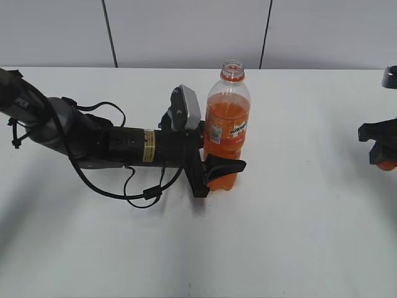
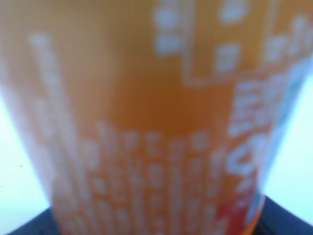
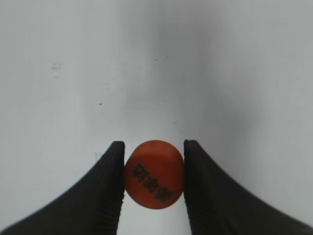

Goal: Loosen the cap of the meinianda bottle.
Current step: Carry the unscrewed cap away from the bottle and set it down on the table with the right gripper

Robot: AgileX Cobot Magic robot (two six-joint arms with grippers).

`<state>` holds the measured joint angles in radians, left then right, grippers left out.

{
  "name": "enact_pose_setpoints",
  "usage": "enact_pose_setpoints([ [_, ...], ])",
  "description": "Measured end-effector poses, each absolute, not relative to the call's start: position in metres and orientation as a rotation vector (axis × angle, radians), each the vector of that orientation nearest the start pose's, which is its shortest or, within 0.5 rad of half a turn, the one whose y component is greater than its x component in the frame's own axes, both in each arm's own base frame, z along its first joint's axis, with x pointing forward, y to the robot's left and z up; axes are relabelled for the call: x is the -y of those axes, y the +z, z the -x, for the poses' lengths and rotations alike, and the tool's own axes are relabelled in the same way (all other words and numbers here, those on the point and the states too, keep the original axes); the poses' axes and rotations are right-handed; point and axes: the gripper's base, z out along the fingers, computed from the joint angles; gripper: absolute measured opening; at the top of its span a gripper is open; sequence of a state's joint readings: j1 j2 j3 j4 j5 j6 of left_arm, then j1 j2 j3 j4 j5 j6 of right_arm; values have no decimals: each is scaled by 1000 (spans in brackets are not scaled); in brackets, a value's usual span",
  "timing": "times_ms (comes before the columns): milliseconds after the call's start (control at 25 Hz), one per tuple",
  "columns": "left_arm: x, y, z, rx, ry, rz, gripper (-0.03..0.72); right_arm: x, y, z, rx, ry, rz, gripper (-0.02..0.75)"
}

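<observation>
The meinianda bottle (image 1: 227,124) stands upright mid-table, with orange drink, an orange label and an open neck with no cap on it. My left gripper (image 1: 220,171) is shut on its lower body; in the left wrist view the blurred orange label (image 2: 156,122) fills the frame. My right gripper (image 3: 153,171) is shut on the orange cap (image 3: 154,174), dark print facing the camera, held above the white table. In the exterior view the right gripper (image 1: 381,152) is at the far right edge, with a bit of orange (image 1: 386,165) showing at its tip.
The left arm (image 1: 93,139) with its cables lies across the left half of the white table (image 1: 298,236). A grey panelled wall (image 1: 186,31) runs behind the table's far edge.
</observation>
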<state>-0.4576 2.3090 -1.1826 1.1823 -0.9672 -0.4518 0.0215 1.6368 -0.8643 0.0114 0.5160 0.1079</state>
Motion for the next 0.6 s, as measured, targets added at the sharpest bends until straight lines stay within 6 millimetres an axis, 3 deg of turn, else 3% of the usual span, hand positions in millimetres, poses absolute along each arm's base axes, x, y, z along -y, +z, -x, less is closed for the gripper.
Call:
enact_pose_setpoints([
  [320,246,71,-342,-1495,-880,-1347,394,-6,136,-316,-2794,58,-176,278],
  [600,246,71,-342,-1496,-879,-1346,394,-6,124,-326,-2773,62,-183,277],
])
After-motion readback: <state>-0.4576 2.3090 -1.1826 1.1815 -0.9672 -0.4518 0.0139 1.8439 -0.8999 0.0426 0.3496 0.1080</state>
